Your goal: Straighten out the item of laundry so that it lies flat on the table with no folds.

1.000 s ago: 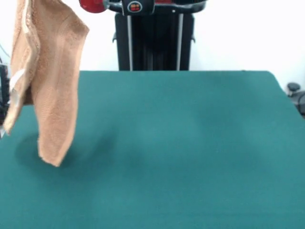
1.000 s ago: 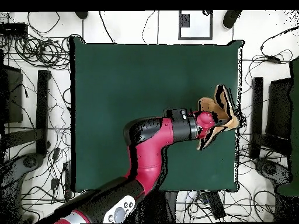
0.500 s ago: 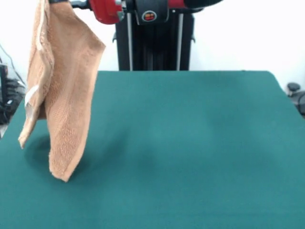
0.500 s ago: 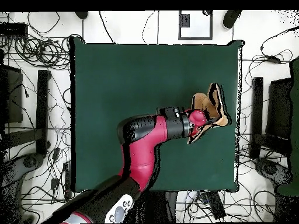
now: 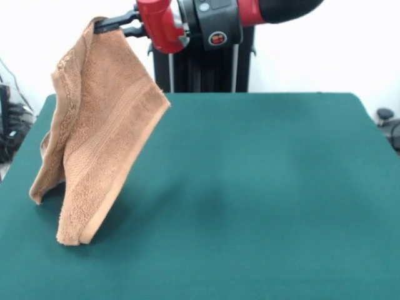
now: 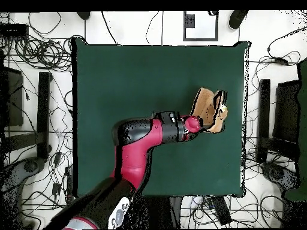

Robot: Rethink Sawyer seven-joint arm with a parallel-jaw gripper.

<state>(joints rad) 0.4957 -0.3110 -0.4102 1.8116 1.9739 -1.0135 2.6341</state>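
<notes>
One towel (image 5: 100, 144) is the only task item, and in the front view it hangs from the gripper (image 5: 100, 25), whose dark fingers are pinched on the towel's top corner. The towel drapes down and folded on itself; a woven band runs diagonally near its lower hem, and its lowest corner appears to touch or nearly touch the counter (image 5: 262, 187), though contact cannot be confirmed. Relative to the counter, the towel occupies the left side of this view, over the green surface and inside its left edge. Judged from its drape, the terry cloth is soft, light and limp: it will not hold a shape, it will collapse into folds if released from height, and its nap is likely to drag on the felt-like counter rather than slide. The best hold is a corner or hem edge, as at present, so the free end can be laid down first and the rest drawn out flat. The arm's wrist section (image 5: 212, 19) lies roughly horizontal along the top of this view, with the gripper pointing sideways from it. In the overhead view, the arm (image 6: 144, 141) reaches up from its base, bends at the elbow, and extends horizontally toward the counter's right side (image 6: 150, 66). The towel (image 6: 207, 108) appears as a bunched mass at the gripper (image 6: 204, 124), inside the counter's right edge and roughly midway along it.
</notes>
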